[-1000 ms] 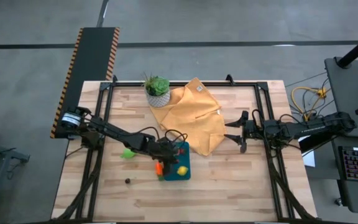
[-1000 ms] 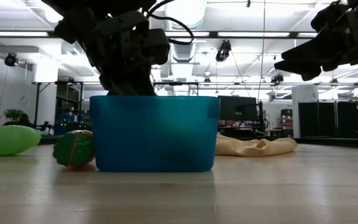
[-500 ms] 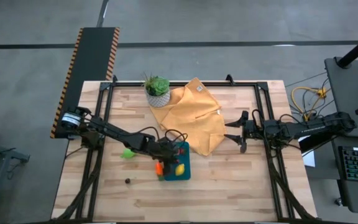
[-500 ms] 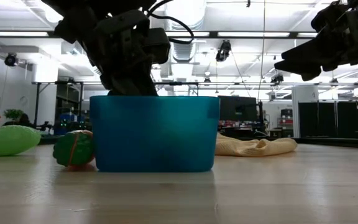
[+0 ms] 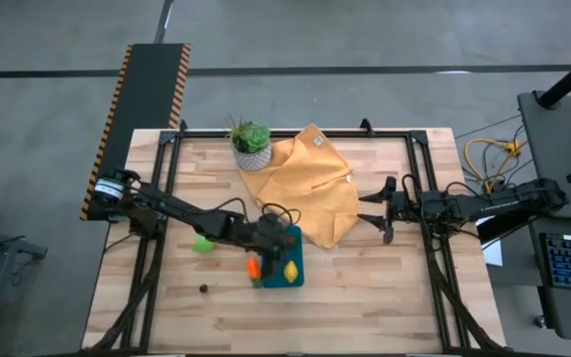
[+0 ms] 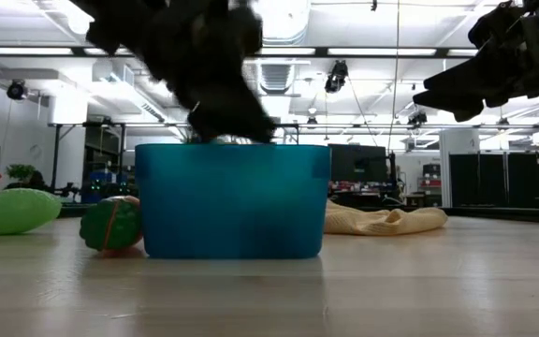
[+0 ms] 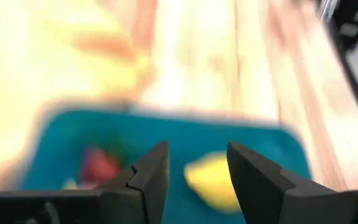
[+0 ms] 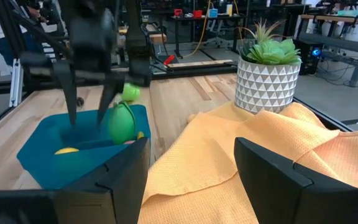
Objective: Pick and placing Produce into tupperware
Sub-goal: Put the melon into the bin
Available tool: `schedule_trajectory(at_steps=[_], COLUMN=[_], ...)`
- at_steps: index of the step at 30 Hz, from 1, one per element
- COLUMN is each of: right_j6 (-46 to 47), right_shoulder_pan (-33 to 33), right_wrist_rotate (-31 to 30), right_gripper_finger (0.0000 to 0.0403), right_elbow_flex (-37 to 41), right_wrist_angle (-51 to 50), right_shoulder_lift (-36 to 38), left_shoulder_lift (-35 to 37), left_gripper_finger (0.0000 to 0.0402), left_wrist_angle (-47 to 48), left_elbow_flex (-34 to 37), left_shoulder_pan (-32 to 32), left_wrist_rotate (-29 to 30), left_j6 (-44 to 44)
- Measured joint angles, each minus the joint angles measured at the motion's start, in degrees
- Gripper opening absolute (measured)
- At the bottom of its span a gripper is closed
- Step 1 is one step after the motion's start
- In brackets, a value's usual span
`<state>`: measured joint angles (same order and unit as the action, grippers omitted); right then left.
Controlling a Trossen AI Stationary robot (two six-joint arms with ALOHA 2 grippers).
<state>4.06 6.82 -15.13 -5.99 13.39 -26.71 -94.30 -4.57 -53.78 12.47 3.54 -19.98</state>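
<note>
I see my left gripper [image 7: 194,174] with fingers apart and empty above the tupperware [image 5: 287,260], which holds a yellow piece [image 7: 213,180]. My right gripper [image 5: 377,209] waits, fingers apart.

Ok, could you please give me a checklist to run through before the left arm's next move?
1. Left hand open and empty: ok.
2. Left hand clear of the tupperware rim: cannot tell.
3. Yellow piece inside tupperware: ok.
4. All produce packed: not ok; green piece, orange piece and dark piece lie on the table.
5. Right hand open, away from tupperware: ok.
</note>
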Motion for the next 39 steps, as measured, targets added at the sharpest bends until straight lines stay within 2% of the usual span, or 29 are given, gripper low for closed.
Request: schedule_trajectory(at_steps=[5, 10, 21, 24, 31, 39], right_j6=[0.0, 0.0, 0.1, 0.3, 0.5, 0.5], right_shoulder_pan=[0.0, 0.0, 0.0, 0.0, 0.0, 0.0], right_wrist_rotate=[0.0, 0.0, 0.0, 0.0, 0.0, 0.0], right_gripper_finger=[0.0228, 0.0228, 0.0228, 0.0228, 0.0228, 0.0228], right_elbow_flex=[0.0, 0.0, 0.0, 0.0, 0.0, 0.0], right_wrist_angle=[0.0, -0.4, -0.8, -0.8, -1.1, -1.2], right_shoulder_lift=[0.0, 0.0, 0.0, 0.0, 0.0, 0.0], left_shoulder_lift=[6.0, 13.8, 28.0, 31.9, 38.5, 43.2], left_gripper_finger=[0.0148, 0.0148, 0.0148, 0.0148, 0.0148, 0.0148], left_wrist_angle=[-6.1, -5.8, -4.4, 0.2, 20.4, 35.9], left_elbow_flex=[0.0, 0.8, 7.6, 9.2, 8.9, 8.9], left_shoulder_pan=[1.9, 4.3, 5.4, 5.5, 5.6, 5.6], left_wrist_rotate=[9.1, 16.4, 17.0, 17.1, 18.1, 18.3], left_j6=[12.6, 21.6, 23.6, 23.2, 13.0, 11.2])
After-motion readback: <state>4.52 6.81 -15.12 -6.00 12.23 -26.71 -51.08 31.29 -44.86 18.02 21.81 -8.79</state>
